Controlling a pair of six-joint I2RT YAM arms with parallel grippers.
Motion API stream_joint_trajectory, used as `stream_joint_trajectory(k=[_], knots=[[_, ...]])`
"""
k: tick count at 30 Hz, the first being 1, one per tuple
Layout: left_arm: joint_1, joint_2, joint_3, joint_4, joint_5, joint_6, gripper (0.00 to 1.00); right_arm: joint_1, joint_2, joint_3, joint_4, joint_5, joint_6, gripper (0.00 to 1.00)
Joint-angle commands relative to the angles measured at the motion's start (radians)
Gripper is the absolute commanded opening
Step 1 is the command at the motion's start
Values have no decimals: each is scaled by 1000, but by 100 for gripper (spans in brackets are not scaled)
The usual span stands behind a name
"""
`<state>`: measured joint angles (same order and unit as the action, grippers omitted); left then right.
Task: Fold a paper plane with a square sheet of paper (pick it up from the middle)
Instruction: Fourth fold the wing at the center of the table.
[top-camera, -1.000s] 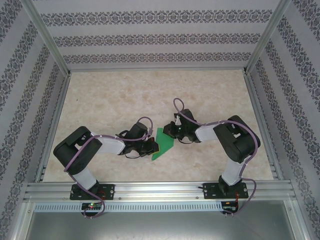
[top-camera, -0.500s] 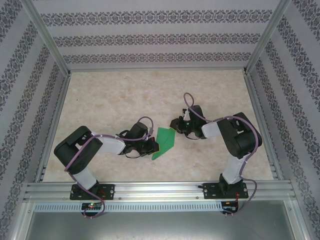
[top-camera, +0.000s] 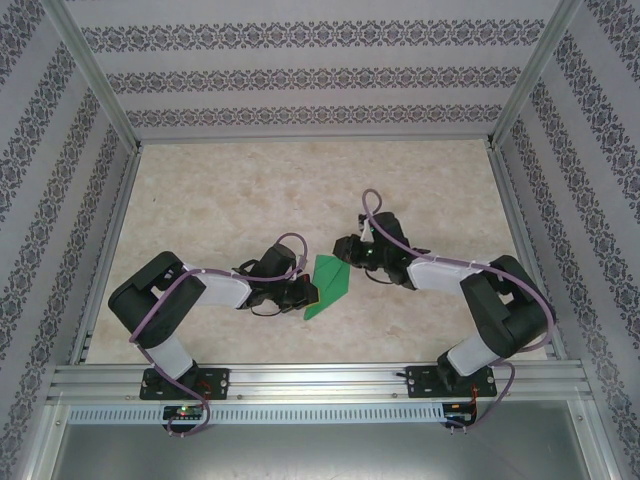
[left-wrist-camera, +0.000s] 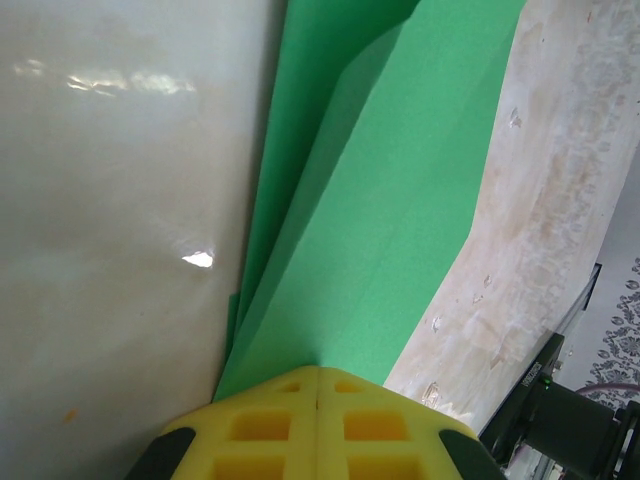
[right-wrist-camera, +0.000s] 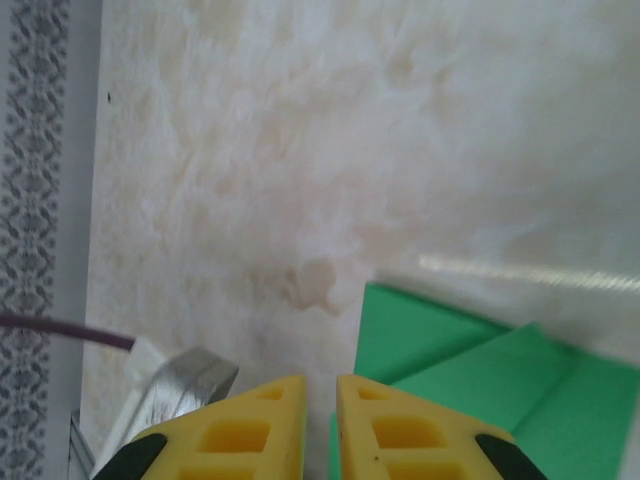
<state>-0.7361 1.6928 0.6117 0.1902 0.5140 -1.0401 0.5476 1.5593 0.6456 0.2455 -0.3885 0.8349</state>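
My left gripper (left-wrist-camera: 318, 372) pinches the folded green sheet (left-wrist-camera: 390, 200) (shut tight on its edge). My right gripper (right-wrist-camera: 321, 382) hangs over its corner, barely parted, empty.

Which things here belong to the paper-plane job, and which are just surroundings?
Job: green paper, partly folded; left gripper, shut on its edge; right gripper, slightly open, close by.
Surroundings: table, metal frame, patterned walls.
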Motion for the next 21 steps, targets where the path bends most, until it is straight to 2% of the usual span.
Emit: stream_joint_trajectory(k=[1,5,13,21], knots=[[-23,79,-46,-221,-54,37,0,51,56,-20,14,38,45,16],[-23,79,-43,-221,-49,39,0,100,139,-16,50,15,67,13],[-23,32,-57,-201,-12,51,0,94,229,-74,54,75,77,10],[-23,-5,-118,-151,136,76,6,103,244,-75,37,106,78,10]])
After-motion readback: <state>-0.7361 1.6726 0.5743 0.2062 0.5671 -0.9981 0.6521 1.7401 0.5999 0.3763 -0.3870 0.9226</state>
